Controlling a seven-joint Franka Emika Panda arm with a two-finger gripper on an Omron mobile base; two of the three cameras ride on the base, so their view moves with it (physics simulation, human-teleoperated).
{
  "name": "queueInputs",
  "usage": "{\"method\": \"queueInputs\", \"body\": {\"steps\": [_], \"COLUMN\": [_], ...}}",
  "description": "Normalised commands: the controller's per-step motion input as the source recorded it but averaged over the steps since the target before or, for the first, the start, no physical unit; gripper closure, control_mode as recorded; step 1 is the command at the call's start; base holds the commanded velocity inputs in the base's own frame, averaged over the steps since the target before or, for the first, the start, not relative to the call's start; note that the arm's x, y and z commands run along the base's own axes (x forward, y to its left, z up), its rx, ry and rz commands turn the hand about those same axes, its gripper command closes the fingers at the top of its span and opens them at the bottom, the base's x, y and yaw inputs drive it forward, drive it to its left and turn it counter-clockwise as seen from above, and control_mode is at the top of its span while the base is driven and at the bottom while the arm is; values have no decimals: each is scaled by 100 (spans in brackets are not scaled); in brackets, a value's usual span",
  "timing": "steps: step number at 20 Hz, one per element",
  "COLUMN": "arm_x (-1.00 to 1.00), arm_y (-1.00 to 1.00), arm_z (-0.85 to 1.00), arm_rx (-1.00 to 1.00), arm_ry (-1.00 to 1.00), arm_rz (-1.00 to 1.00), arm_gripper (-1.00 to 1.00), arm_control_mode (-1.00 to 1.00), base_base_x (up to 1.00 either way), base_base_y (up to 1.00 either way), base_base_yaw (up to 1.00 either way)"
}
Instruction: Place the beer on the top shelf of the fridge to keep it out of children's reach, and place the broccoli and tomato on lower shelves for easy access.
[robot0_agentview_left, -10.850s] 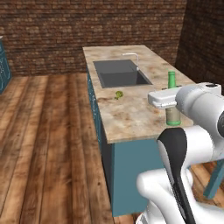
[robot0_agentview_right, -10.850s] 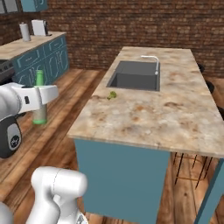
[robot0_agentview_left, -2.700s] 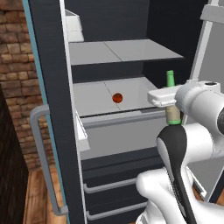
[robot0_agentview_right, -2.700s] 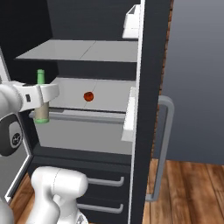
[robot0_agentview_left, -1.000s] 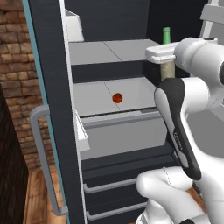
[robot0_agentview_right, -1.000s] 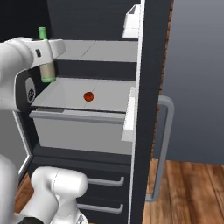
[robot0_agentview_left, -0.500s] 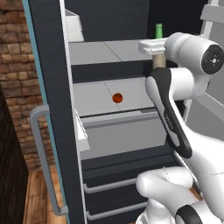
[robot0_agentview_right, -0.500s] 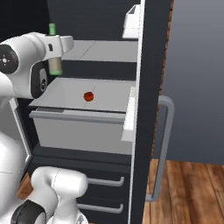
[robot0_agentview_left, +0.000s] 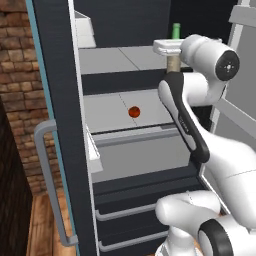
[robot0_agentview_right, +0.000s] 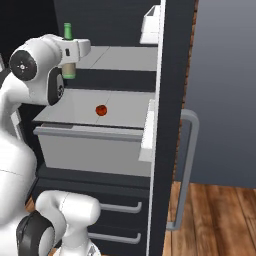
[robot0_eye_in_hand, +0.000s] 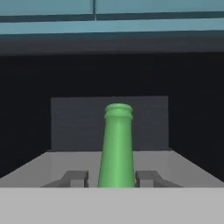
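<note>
Charcoal fridge (robot0_agentview_left: 60, 100) standing open, grey shelves bare but for a tomato. Pincer (robot0_eye_in_hand: 112, 178) clamped on green beer (robot0_eye_in_hand: 116, 148), held upright over top shelf's (robot0_agentview_right: 125, 57) front edge. Red tomato (robot0_agentview_left: 133, 112) resting mid-shelf one level below, near lower shelf's (robot0_agentview_left: 107, 110) centre.

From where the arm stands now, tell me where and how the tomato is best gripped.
Grip the tomato across its round middle, coming from the open fridge front with fingers level. It sits alone mid-shelf, and the shelf above probably crowds a top-down approach.
</note>
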Motion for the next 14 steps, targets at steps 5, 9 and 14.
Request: {"method": "queueInputs", "body": {"steps": [5, 9, 14], "arm_x": [31, 31, 32], "arm_y": [6, 10, 10], "arm_z": [0, 0, 0], "arm_rx": [1, 0, 0], "arm_ry": [-11, -10, -4], "arm_rz": [0, 3, 3], "arm_gripper": [100, 100, 100], "arm_control_mode": [-100, -100, -100], "base_base_x": [0, 0, 0], "base_base_y": [0, 0, 0], "base_base_yaw": [0, 0, 0]}}
